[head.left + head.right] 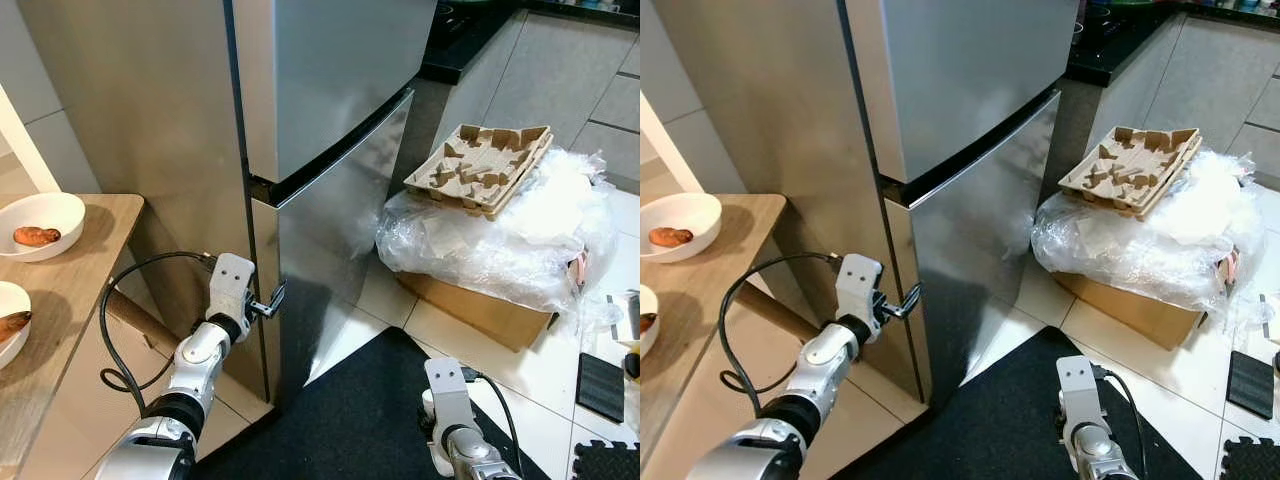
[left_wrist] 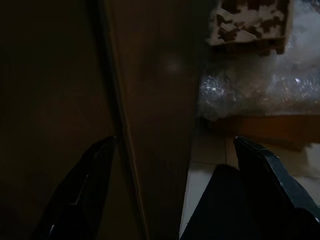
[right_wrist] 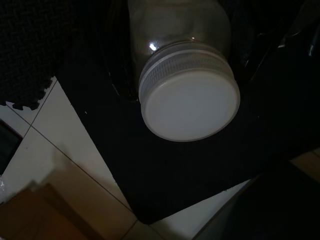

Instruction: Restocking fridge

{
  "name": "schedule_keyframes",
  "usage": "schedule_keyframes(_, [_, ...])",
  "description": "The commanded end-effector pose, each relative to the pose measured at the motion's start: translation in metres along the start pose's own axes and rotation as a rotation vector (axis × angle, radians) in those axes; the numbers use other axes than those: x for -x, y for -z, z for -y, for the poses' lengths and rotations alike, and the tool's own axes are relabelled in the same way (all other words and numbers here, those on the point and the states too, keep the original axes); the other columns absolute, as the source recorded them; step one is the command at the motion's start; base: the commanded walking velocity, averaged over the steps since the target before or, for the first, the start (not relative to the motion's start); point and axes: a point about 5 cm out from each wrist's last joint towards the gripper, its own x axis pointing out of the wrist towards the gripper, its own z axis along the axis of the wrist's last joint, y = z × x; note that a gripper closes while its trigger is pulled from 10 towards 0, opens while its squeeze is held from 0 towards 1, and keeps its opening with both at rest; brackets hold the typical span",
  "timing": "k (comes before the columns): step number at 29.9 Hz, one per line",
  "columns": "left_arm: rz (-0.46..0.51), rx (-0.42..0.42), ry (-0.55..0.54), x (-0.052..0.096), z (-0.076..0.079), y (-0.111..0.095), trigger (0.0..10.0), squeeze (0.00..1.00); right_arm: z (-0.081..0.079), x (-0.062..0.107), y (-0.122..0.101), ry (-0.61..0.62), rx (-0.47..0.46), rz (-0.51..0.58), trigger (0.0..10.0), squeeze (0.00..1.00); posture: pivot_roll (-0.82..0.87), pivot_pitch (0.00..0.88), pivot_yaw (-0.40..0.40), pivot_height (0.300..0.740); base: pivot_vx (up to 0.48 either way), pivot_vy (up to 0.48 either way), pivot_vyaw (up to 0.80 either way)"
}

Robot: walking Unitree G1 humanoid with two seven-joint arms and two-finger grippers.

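Starting at left: wooden counter point(image 1: 70, 290) carried white bowl point(image 1: 40, 224) with sweet potato point(image 1: 36, 236). Left gripper point(image 1: 271, 300), fingers spread, sat at closed fridge point(image 1: 330, 120) lower door edge. Cardboard trays point(image 1: 482, 166) topped plastic-covered box point(image 1: 480, 300). Right gripper point(image 3: 180, 75) hung low over black mat point(image 1: 370, 420), clamping glass jar point(image 3: 175, 30) with white lid point(image 3: 190, 102).

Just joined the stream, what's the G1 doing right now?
It stands at the fridge, whose doors are both shut. The left claw is open at the edge of the lower door, fingers on either side of that edge in the left wrist view, apparently about to pull it open. The right claw holds a jar with a white lid, low over the black mat. Nothing is in the fridge yet.
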Motion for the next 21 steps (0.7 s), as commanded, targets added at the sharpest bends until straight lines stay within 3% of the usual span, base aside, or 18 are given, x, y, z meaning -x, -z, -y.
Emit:
schedule_keyframes(1, [-0.003,0.023,-0.013,0.000,0.002,0.002,10.0,0.00,0.001,-0.001,-0.005,-0.003,0.011,0.014,10.0,0.00,-0.12,0.106,-0.031,0.740,0.000,0.000,0.00])
schedule_keyframes(21, [0.005,0.038,0.005,-0.019,0.011,-0.015,10.0,0.00,-0.001,0.000,-0.001,-0.004,0.010,0.014,10.0,0.00,-0.11,0.148,-0.008,0.740,0.000,0.000,0.00])
